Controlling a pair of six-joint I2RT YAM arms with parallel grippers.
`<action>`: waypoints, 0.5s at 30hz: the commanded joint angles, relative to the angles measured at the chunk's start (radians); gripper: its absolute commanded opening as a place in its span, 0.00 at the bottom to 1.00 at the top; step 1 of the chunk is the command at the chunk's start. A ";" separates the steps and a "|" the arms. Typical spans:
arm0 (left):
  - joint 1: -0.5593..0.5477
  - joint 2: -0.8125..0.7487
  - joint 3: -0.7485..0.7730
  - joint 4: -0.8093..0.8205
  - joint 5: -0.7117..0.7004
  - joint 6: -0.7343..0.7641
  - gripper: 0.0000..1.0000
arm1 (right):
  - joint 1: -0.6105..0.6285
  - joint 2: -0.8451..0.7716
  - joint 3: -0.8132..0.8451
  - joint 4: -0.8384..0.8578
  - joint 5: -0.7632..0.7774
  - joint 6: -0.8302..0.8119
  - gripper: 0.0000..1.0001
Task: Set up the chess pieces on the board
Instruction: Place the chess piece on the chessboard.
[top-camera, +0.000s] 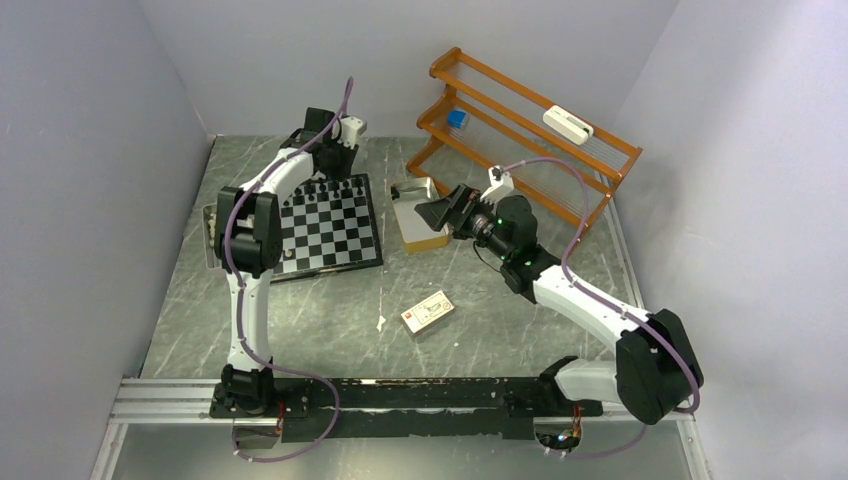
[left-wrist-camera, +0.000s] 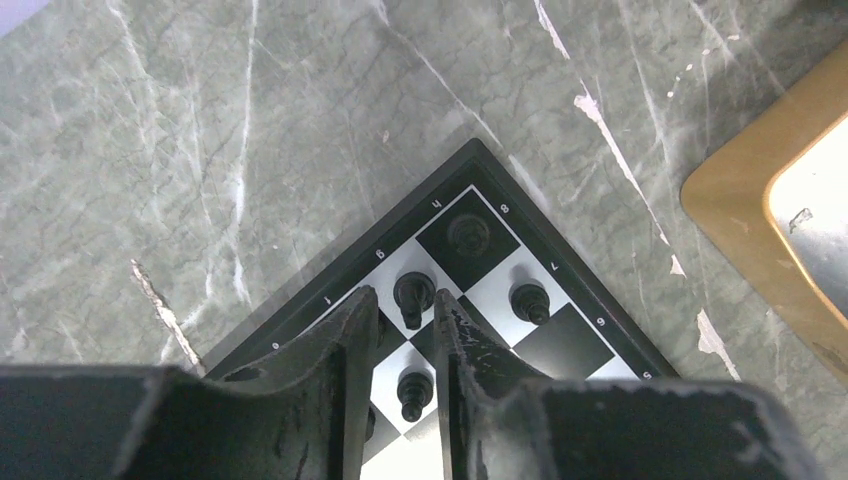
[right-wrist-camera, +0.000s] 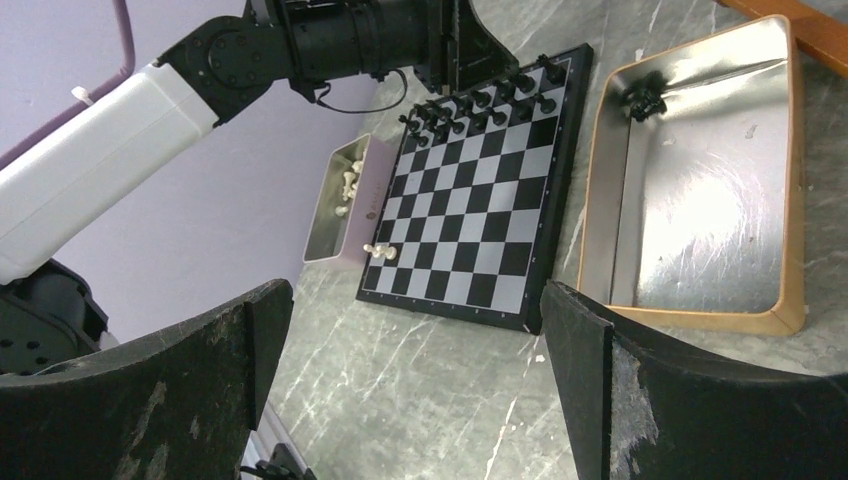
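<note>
checkered board (left-wrist-camera: 560, 345), tiny black pieces (left-wrist-camera: 529, 300), scuffed left tool (left-wrist-camera: 405, 297) — marbled table (left-wrist-camera: 200, 150)

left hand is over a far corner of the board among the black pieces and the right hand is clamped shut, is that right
No: the right hand is wide open and empty, as the right wrist view shows. The left hand is over a far corner of the board among the black pieces.
</note>
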 joint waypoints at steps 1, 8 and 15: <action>0.007 -0.011 0.057 -0.025 0.014 0.006 0.35 | -0.003 0.015 0.018 0.019 0.018 -0.030 1.00; 0.007 -0.122 0.069 -0.018 0.072 -0.036 0.48 | 0.005 0.058 0.119 -0.093 0.039 -0.240 1.00; 0.008 -0.349 -0.082 0.062 0.100 -0.096 0.65 | -0.001 0.238 0.320 -0.283 0.101 -0.355 1.00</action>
